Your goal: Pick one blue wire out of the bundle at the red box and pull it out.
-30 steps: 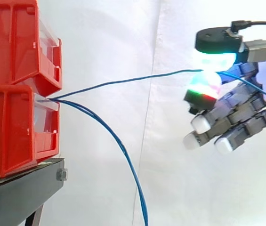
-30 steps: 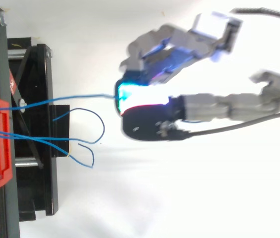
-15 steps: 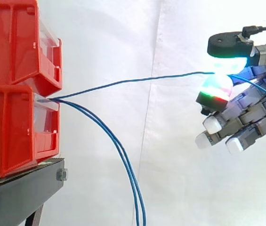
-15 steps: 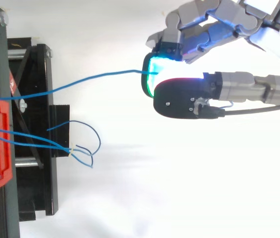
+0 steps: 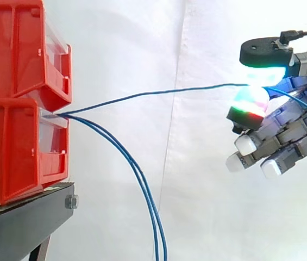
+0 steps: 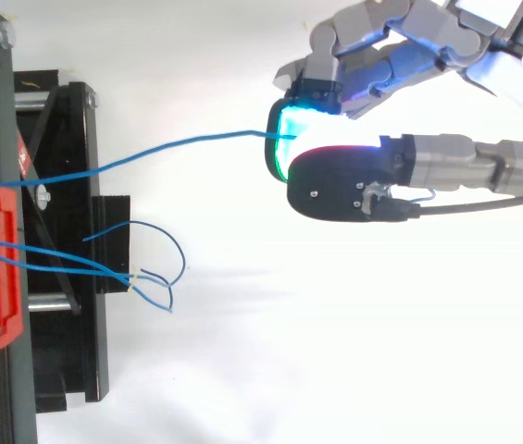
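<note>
Hand (image 5: 283, 133), right of frame in side view: clamped on one blue wire (image 5: 142, 94), pinched between two glowing pads (image 5: 249, 98); other fingers hang loose below, out of the way. The wire runs nearly taut leftward into the lower red box (image 5: 12, 152), so its end is probably not yet free. Two slack wires (image 5: 141, 185) droop toward bottom centre, apparently spared by the single-strand pinch.

The red bins (image 5: 12, 109) run off the side view's left edge, the two drooping blue wires (image 5: 144, 187) leave its bottom edge (near the middle), and a stretch of the taut blue wire (image 5: 158, 92) hides between the glowing pads of the hand (image 5: 283, 130).
</note>
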`<state>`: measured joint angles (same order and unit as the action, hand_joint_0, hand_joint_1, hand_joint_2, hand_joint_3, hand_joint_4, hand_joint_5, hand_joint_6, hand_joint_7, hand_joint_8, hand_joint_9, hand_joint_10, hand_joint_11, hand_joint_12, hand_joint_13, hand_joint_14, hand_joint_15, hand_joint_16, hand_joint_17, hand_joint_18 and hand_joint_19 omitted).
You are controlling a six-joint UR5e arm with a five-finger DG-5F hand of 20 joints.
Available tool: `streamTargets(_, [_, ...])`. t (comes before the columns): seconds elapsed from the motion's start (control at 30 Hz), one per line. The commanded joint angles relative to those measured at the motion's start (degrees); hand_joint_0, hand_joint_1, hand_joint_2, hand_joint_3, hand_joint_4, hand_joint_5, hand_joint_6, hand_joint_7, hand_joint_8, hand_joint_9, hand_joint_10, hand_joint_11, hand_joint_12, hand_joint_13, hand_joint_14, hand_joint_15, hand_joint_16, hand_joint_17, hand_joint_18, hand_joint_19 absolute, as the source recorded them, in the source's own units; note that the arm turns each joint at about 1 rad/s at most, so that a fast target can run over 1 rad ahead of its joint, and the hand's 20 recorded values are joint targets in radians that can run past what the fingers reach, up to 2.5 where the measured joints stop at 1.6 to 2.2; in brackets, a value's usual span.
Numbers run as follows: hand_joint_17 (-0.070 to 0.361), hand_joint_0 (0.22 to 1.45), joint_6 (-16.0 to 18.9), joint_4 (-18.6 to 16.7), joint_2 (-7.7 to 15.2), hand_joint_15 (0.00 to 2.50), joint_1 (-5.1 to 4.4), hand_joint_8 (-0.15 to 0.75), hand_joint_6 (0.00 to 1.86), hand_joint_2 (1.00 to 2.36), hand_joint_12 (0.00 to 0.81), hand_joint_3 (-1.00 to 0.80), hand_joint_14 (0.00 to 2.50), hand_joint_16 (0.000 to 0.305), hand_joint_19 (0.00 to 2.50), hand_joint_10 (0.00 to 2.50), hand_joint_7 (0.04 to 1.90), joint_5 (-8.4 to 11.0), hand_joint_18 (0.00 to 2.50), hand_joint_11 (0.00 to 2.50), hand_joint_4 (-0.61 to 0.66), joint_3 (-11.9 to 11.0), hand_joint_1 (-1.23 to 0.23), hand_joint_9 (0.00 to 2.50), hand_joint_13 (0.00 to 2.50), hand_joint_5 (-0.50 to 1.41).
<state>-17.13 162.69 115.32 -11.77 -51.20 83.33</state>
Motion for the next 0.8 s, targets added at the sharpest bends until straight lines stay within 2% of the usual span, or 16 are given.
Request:
streamTargets(0.0, [0.165,0.6,0.0,0.0,0.0,0.17,-0.01,0.444,0.92,1.01,0.51,0.03,0.01,0.073,0.3,0.01,1.07,-0.04,0.77,0.54,0.16,0.0,-0.71,0.91,0.59,-0.15])
streamTargets(0.77, [0.162,0.61,0.0,0.1,0.0,0.18,-0.01,0.423,0.92,1.01,0.497,0.01,0.01,0.072,0.3,0.01,1.09,-0.04,0.73,0.53,0.15,0.0,-0.71,0.87,0.58,-0.15])
